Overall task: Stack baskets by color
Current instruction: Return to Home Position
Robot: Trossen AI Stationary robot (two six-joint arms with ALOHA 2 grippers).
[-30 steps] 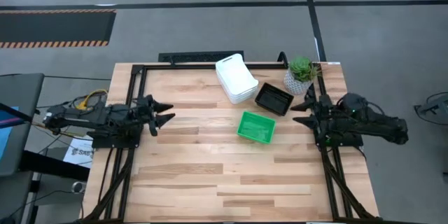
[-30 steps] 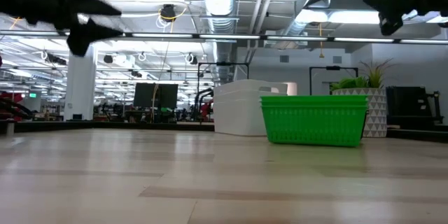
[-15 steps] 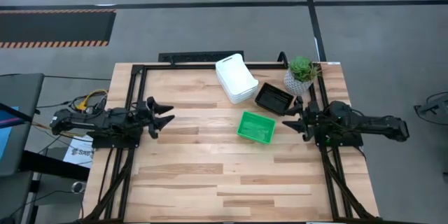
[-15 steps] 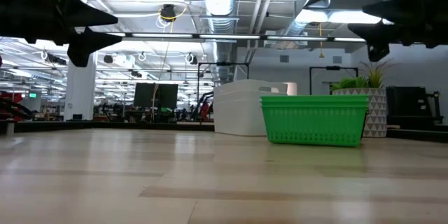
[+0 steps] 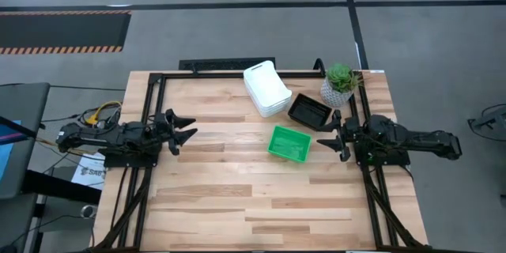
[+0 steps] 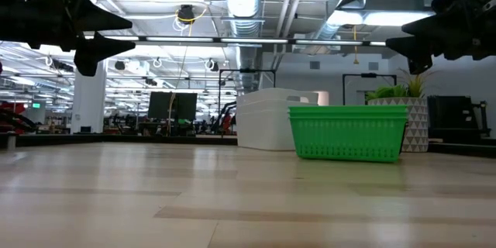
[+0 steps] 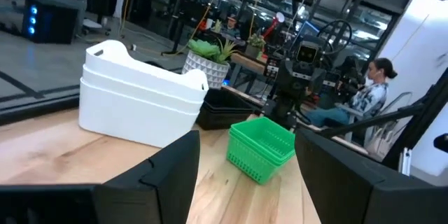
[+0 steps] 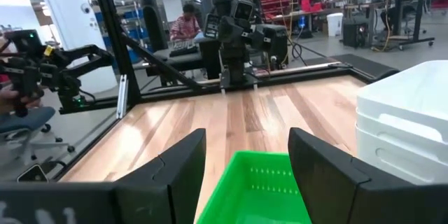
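Note:
Three stacks of baskets stand on the table's far right part. The white stack (image 5: 265,88) is farthest back, the black stack (image 5: 309,111) is beside it, and the green stack (image 5: 289,143) is nearest. All also show in the left wrist view: white (image 7: 140,101), black (image 7: 227,112), green (image 7: 262,147). My left gripper (image 5: 190,127) hovers open at the table's left edge, pointing level toward the baskets. My right gripper (image 5: 326,136) hovers open at the right edge, just right of the green stack (image 8: 259,185). Neither holds anything.
A small potted plant (image 5: 340,84) in a white pot stands at the far right corner behind the black stack. A black frame (image 5: 237,73) runs along the table's far and side edges. Bare wood lies across the middle and near half. People sit beyond the table.
My right gripper has come down and moved toward the table's left, closer to the green stack, staying open. My left gripper has sunk a little and levelled out, staying open. The baskets have not moved.

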